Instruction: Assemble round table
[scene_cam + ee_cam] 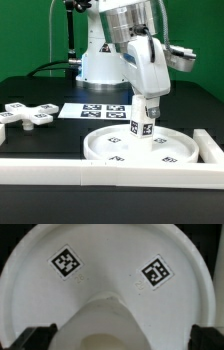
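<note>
The post [143, 126] stands upright at the middle of the disc [112, 150], and the disc lies close to the desk edge nearest the exterior camera, toward the exterior view's right. The gripper [144, 106] hangs slightly tilted over the post's top. In the wrist view its dark fingertips [36, 336] sit wide, one on each side of the post [100, 324], with pale disc [110, 246] showing between post and the far finger. So the fingers are spread and straddling, not pinching, as far as I can judge.

My read of the step is joining post to disc at the centre, and the base looks down on the disc. Whether it is fully seated, I cannot tell.

To do it well, centre first. The post looks nearer one finger than the other, so closing now could shove it sideways and tip it. Shift the wrist until the gaps match, then close evenly, low enough for a firm hold. Bring the wrist plumb over the disc's centre, press lightly down, and turn without leaning. A tilt is the likely way to jam it. The disc is loose, so it may spin along.

The cross [24, 116] waits near the desk edge on the exterior view's left, well apart from the disc, and the marker board [98, 110] lies between them.
</note>
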Controlling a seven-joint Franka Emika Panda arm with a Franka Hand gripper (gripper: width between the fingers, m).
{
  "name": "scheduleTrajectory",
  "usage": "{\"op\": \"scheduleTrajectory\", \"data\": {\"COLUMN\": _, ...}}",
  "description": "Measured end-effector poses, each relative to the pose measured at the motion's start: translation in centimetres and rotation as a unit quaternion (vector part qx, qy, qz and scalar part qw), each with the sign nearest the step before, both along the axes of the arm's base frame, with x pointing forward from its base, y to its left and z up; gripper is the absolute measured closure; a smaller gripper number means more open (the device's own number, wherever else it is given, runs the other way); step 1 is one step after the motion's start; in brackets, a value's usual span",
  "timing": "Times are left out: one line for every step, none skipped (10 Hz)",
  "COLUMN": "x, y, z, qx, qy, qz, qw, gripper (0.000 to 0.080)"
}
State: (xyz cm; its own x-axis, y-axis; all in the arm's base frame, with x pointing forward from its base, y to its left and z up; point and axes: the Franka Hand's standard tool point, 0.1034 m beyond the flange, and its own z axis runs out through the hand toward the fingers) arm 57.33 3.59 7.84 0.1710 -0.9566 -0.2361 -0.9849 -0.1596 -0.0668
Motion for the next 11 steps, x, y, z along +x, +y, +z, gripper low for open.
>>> {"op": "scheduleTrajectory", "data": {"x": -0.01, "y": 0.0, "z": -0.01, "qx": -0.001, "qy": -0.011, "qz": 0.045, "qw": 0.999, "gripper": 0.0151}}
{"op": "scheduleTrajectory", "data": {"x": -0.01, "y": 0.0, "z": -0.02, "qx": -0.002, "qy": -0.021, "qz": 0.083, "qw": 0.996, "gripper": 0.0151}}
{"op": "scheduleTrajectory", "data": {"x": -0.02, "y": 0.0, "z": -0.03, "qx": -0.008, "qy": -0.032, "qz": 0.137, "qw": 0.99, "gripper": 0.0151}}
{"op": "scheduleTrajectory", "data": {"x": 0.01, "y": 0.05, "z": -0.03, "qx": -0.025, "qy": -0.043, "qz": 0.21, "qw": 0.976, "gripper": 0.0151}}
{"op": "scheduleTrajectory", "data": {"x": 0.07, "y": 0.13, "z": 0.01, "qx": -0.034, "qy": -0.059, "qz": 0.29, "qw": 0.955, "gripper": 0.0151}}
{"op": "scheduleTrajectory", "data": {"x": 0.05, "y": 0.26, "z": 0.04, "qx": -0.036, "qy": -0.07, "qz": 0.349, "qw": 0.934, "gripper": 0.0151}}
{"op": "scheduleTrajectory", "data": {"x": 0.07, "y": 0.26, "z": 0.04, "qx": -0.036, "qy": -0.077, "qz": 0.386, "qw": 0.919, "gripper": 0.0151}}
{"op": "scheduleTrajectory", "data": {"x": 0.07, "y": 0.21, "z": 0.02, "qx": -0.037, "qy": -0.083, "qz": 0.411, "qw": 0.907, "gripper": 0.0151}}
{"op": "scheduleTrajectory", "data": {"x": 0.06, "y": 0.19, "z": 0.01, "qx": -0.037, "qy": -0.09, "qz": 0.442, "qw": 0.892, "gripper": 0.0151}}
{"op": "scheduleTrajectory", "data": {"x": 0.06, "y": 0.17, "z": -0.01, "qx": -0.037, "qy": -0.096, "qz": 0.47, "qw": 0.877, "gripper": 0.0151}}
{"op": "scheduleTrajectory", "data": {"x": 0.05, "y": 0.13, "z": -0.02, "qx": -0.037, "qy": -0.101, "qz": 0.497, "qw": 0.861, "gripper": 0.0151}}
